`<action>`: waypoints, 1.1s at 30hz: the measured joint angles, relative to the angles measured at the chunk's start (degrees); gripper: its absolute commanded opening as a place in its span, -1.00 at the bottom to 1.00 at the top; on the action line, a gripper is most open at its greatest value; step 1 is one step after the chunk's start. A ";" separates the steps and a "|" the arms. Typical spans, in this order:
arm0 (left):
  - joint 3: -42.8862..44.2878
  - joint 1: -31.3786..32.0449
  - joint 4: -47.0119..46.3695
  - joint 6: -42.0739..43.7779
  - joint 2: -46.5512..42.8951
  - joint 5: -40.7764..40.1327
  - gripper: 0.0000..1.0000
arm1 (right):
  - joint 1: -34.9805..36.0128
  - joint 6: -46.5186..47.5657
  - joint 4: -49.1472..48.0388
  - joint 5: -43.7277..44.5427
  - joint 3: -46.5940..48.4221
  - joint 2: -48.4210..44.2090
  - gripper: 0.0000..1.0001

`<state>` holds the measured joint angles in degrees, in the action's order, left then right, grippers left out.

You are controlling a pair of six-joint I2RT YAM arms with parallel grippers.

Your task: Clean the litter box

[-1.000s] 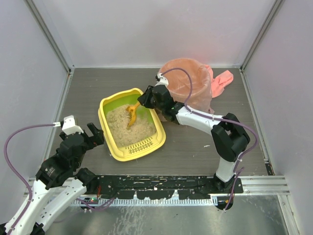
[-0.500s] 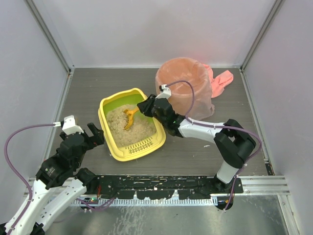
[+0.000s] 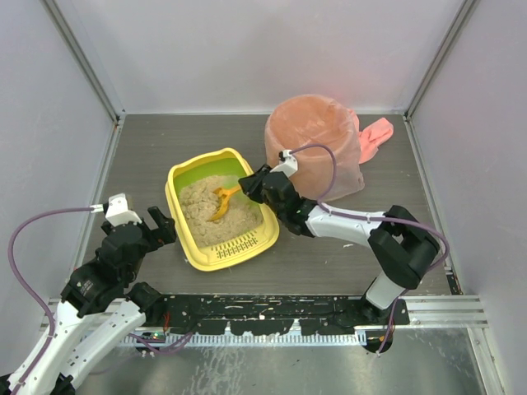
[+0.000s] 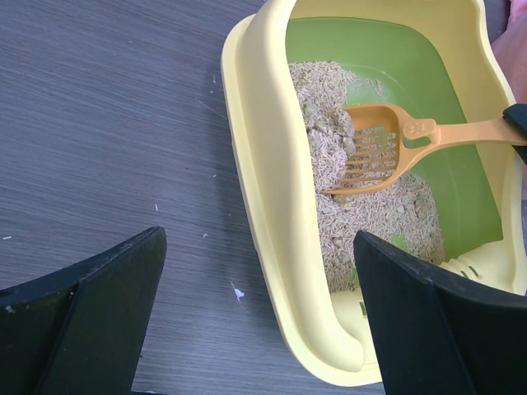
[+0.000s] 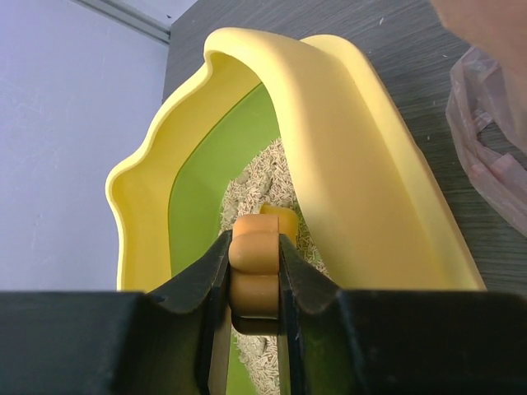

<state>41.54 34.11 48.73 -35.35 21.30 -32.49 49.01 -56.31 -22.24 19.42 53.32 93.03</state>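
Note:
The litter box (image 3: 235,249) is a yellow tray with a green inner wall and beige litter, left of the table's centre. My right gripper (image 3: 253,186) is at its far right rim, shut on the handle of the orange slotted scoop (image 3: 221,202). The scoop head (image 4: 372,156) rests on the litter with some litter at its edge. The right wrist view shows the handle end (image 5: 255,271) pinched between the right gripper (image 5: 254,247) over the box rim (image 5: 362,164). My left gripper (image 3: 160,224) is open and empty beside the box's near left side (image 4: 255,164), not touching it.
A round bin lined with a pink bag (image 3: 317,144) stands just behind and right of the litter box, close to the right arm; its bag shows in the right wrist view (image 5: 486,148). Grey walls enclose the table on three sides.
My right gripper has drawn back toward the near right with the scoop, and its arm has dropped lower. The scoop head stays in the litter. The left arm has not moved.

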 measured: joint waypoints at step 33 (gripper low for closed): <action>0.00 0.00 -0.55 0.22 1.55 1.97 0.96 | 1.88 -15.91 -16.22 7.30 -25.97 -17.53 -0.99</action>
<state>41.54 34.11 48.18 -35.14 22.85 -30.52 50.89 -72.23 -38.46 26.72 27.35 75.50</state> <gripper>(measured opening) 0.980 0.268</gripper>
